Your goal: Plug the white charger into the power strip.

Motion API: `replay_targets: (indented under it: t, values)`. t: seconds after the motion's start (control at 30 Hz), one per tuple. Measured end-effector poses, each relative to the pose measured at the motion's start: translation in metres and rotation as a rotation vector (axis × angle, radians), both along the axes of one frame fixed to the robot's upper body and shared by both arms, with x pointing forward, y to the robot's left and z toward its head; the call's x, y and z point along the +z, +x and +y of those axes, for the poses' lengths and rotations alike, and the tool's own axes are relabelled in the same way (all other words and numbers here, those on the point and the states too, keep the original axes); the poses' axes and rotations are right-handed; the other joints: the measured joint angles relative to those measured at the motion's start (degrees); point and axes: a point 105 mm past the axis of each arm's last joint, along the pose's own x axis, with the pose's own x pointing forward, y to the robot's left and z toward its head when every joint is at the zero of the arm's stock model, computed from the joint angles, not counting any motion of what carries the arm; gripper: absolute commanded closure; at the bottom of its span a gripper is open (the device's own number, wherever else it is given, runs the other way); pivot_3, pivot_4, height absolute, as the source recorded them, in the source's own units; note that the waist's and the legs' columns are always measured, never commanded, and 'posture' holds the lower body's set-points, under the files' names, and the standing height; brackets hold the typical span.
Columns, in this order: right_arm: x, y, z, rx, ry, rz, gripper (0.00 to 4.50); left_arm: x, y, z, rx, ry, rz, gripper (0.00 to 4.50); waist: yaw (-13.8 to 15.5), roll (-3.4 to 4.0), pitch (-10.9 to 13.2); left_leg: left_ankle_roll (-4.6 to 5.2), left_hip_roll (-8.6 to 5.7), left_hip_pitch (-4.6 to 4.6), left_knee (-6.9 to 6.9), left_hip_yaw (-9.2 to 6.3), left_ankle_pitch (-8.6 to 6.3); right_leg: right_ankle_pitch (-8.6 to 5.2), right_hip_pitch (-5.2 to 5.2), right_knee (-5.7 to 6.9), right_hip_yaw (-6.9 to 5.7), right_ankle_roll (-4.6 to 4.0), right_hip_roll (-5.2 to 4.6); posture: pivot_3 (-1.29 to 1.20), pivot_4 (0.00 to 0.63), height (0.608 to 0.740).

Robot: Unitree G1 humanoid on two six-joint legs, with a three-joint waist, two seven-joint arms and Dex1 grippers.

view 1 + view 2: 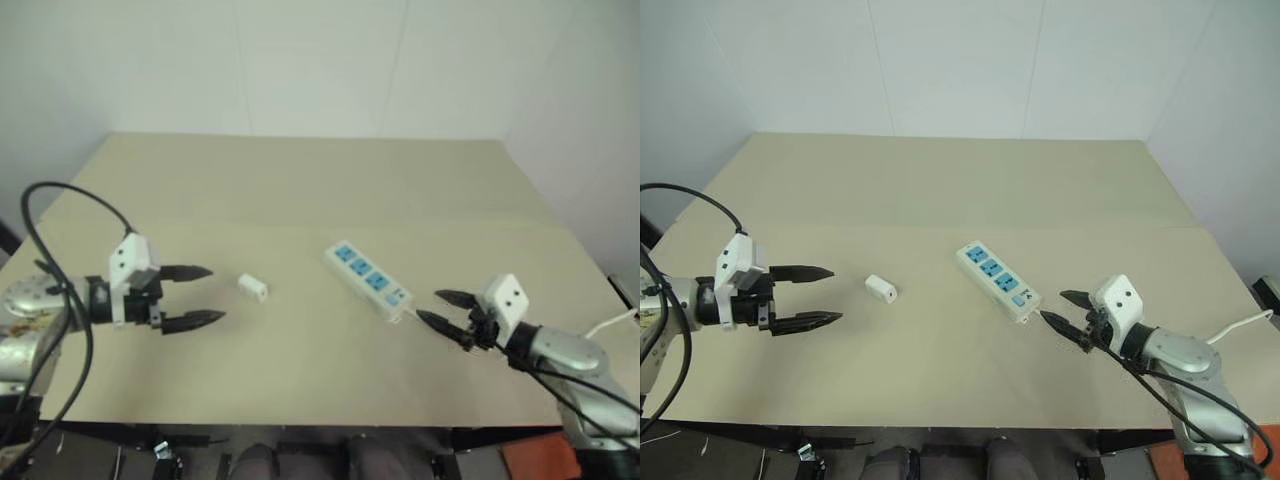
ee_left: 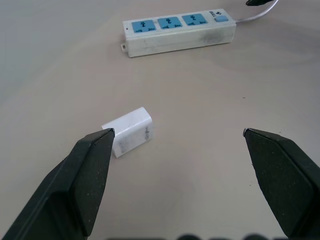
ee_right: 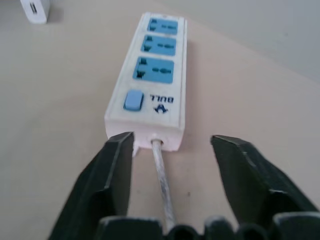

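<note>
The left pincer (image 1: pixel 205 295) sits at about 9 o'clock on the table (image 1: pixel 300 180), its 2 black fingers spread wide with nothing between them, pointing toward 3 o'clock. The right pincer (image 1: pixel 440 308) sits at about 4 o'clock, fingers parted and empty, pointing toward 9 o'clock at the switch end of the strip (image 1: pixel 368 279). In the right wrist view its fingers (image 3: pixel 110 175) stand either side of the cord (image 3: pixel 162 185), with one fingertip right at the strip's end corner; whether it touches the strip cannot be told.

The table is a broad beige surface against a white wall (image 1: pixel 330 60).

The strip lies flat just right of the table's middle, running diagonally from 10 o'clock to 4 o'clock. Its 3 blue sockets face up and all 3 are empty; the blue switch (image 3: pixel 133 100) is at the 4 o'clock end, where the thin white cord leaves toward the right pincer.

The charger (image 1: pixel 253 288) lies on its side on the table, between the left pincer and the strip, apart from both. It is near the left fingertips, at their 2 o'clock, and at 9 o'clock from the strip. In the left wrist view it lies just beyond one fingertip (image 2: pixel 95 165), not between the fingers.
</note>
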Motion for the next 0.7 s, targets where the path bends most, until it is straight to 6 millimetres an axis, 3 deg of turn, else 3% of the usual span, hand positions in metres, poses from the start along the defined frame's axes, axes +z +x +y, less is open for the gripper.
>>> replay_targets:
  t: [0.03, 0.07, 0.27, 0.47, 0.7]
  values:
    - [0.002, 0.000, 0.002, -0.016, 0.035, -0.031, 0.06, 0.000, 0.000, 0.000, -0.001, 0.002, -0.004, 0.00, 0.02, 0.00, 0.00, 0.00, 0.00, -0.03, 0.00, 0.00, 0.00, 0.01, -0.01, -0.02, 0.00, 0.01, -0.01, 0.00, 0.150, 0.740]
    - [0.004, 0.000, 0.004, -0.023, 0.067, -0.057, 0.02, 0.000, 0.000, 0.000, -0.004, 0.003, -0.008, 0.00, 0.01, 0.00, 0.00, 0.00, 0.00, -0.03, 0.01, 0.01, 0.00, 0.01, -0.01, -0.03, 0.00, 0.01, -0.02, 0.00, 0.150, 0.740]
    - [0.003, 0.002, 0.014, -0.049, 0.151, -0.094, 0.02, -0.003, -0.002, 0.001, 0.002, 0.004, -0.004, 0.00, -0.03, 0.00, 0.00, 0.00, 0.02, 0.08, 0.01, 0.03, 0.00, 0.02, 0.05, 0.03, 0.01, 0.02, -0.02, 0.00, 0.150, 0.740]
    - [-0.023, 0.008, 0.037, -0.019, 0.134, -0.059, 0.02, -0.005, -0.005, -0.001, 0.007, 0.013, -0.009, 0.00, -0.06, 0.01, 0.00, 0.00, 0.01, 0.04, 0.01, 0.06, 0.00, 0.02, 0.01, 0.00, 0.02, 0.01, -0.03, 0.00, 0.150, 0.740]
    - [-0.027, 0.023, 0.037, -0.029, 0.116, -0.078, 0.02, -0.005, -0.008, -0.005, 0.006, 0.021, -0.016, 0.00, -0.04, 0.00, 0.00, 0.00, 0.02, 0.07, 0.01, 0.06, 0.00, 0.02, 0.04, 0.01, 0.02, 0.00, -0.02, 0.00, 0.150, 0.740]
